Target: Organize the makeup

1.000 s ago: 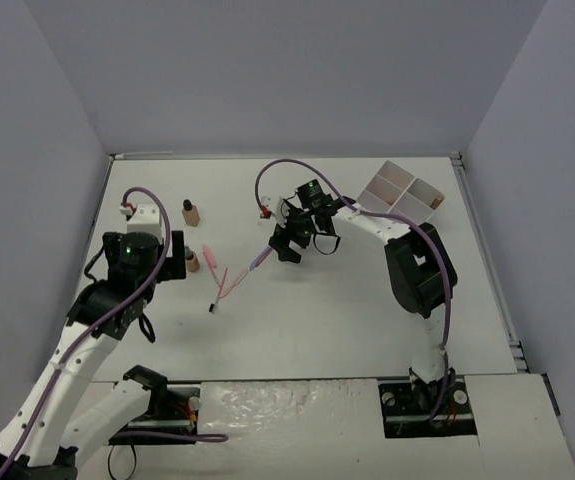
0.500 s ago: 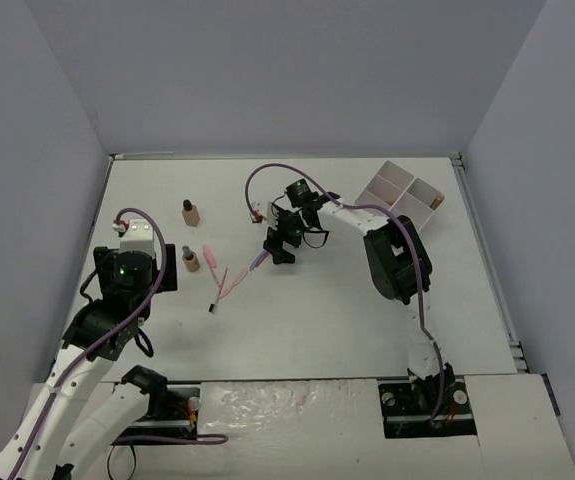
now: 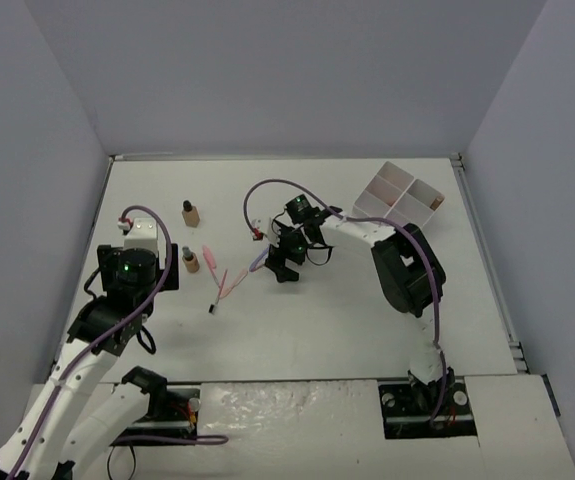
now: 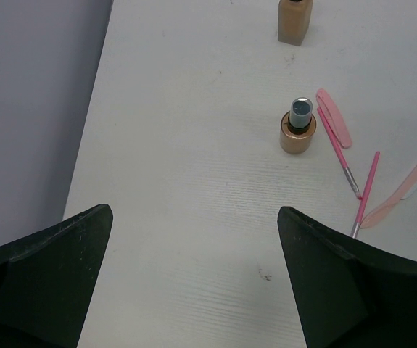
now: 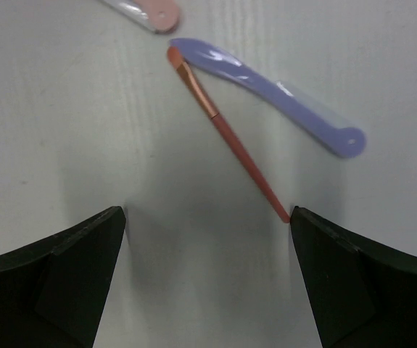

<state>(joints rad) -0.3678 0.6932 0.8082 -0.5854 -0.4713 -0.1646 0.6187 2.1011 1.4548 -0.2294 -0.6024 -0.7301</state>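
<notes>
While the right gripper [image 5: 208, 214] is hanging low over the middle of the table with its jaws standing wide apart and holding nothing, I am watching what it seems to be lining up on. It is a thin orange brush [image 5: 236, 146], lying flat and slantwise with its tail end just beside one fingertip and its bristle end close against a purple stick [image 5: 288, 98]. I am guessing the brush is going to feel almost weightless and stiff, and smooth enough to roll or skate away if one finger is nudging it before the other. Lying so flat to the table, it is asking for a pinch across the middle of the handle, one finger coming down on either side, rather than at the soft tip. The left gripper [image 4: 193, 212] is likewise standing fully open and empty, hovering nearer the left edge of the table. A small tan bottle [image 4: 297, 130] is standing upright ahead of it, and a second bottle [image 4: 295, 20] is standing farther toward the far edge. Those are looking heavier, hard and tippy, so gripping round the body below the cap is seeming safest. Two pink brushes [image 4: 340, 156] are lying just beside the near bottle, and the white tray [image 3: 375, 190] is sitting at the far right corner.
</notes>
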